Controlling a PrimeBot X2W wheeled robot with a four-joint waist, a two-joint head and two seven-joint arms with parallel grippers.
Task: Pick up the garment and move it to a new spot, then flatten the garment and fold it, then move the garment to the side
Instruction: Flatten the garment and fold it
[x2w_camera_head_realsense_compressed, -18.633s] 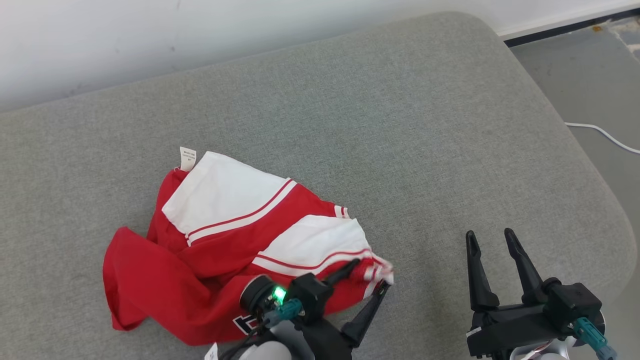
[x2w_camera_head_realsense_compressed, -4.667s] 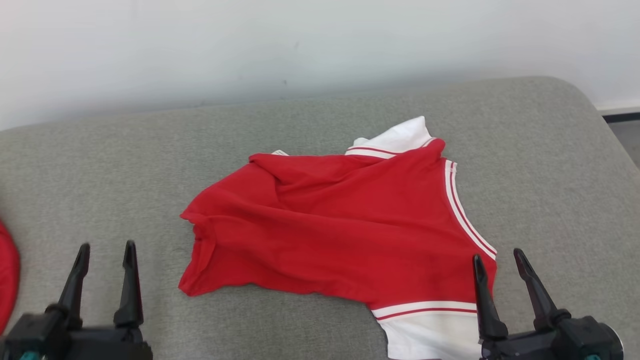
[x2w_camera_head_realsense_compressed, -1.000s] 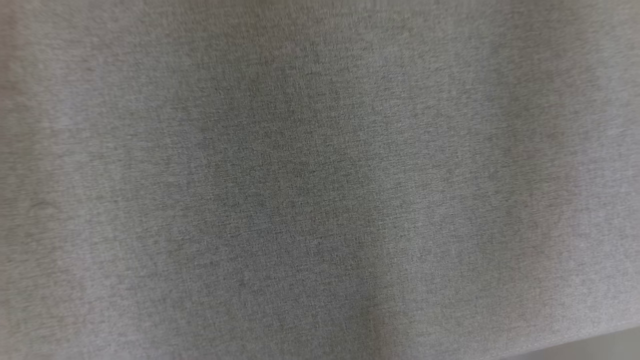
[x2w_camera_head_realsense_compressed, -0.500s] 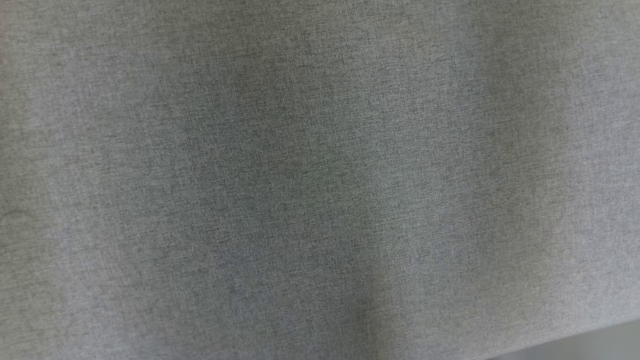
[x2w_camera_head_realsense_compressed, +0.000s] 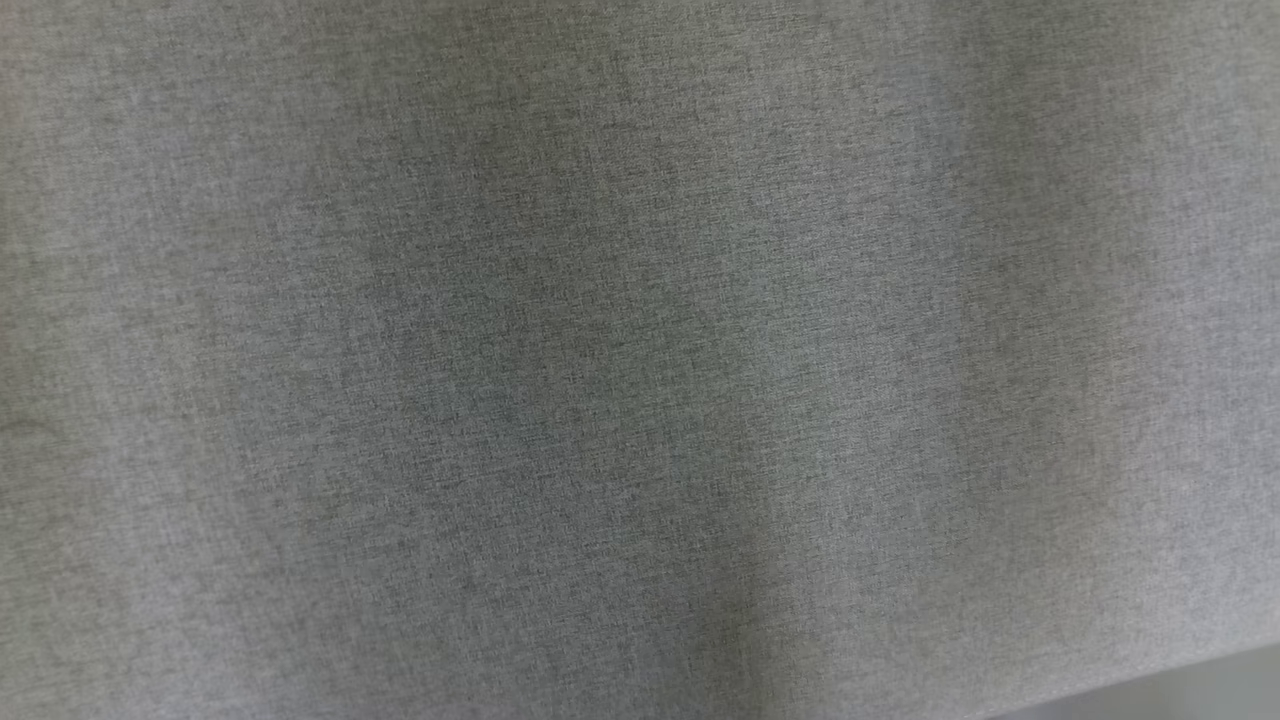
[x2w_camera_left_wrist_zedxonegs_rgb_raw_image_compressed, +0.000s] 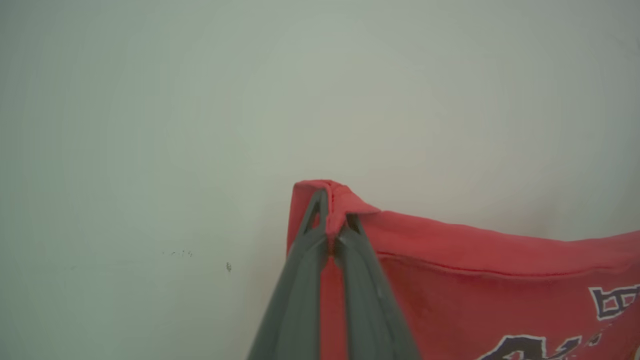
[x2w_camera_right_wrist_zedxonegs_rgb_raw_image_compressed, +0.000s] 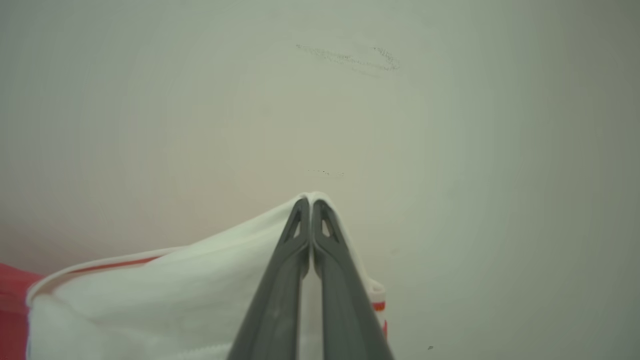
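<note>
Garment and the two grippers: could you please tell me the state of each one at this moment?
garment: gripped at two places, hanging in front of a pale wall, printed side facing the left wrist camera.
left gripper: shut on a red corner of the garment's edge.
right gripper: shut on a white part of the garment.

Left gripper (x2w_camera_left_wrist_zedxonegs_rgb_raw_image_compressed: 336, 209) has its two dark fingers pinched together on a red corner of the garment (x2w_camera_left_wrist_zedxonegs_rgb_raw_image_compressed: 475, 260). Right gripper (x2w_camera_right_wrist_zedxonegs_rgb_raw_image_compressed: 311, 202) is clamped tip to tip over a white edge; both arms seem lifted
</note>
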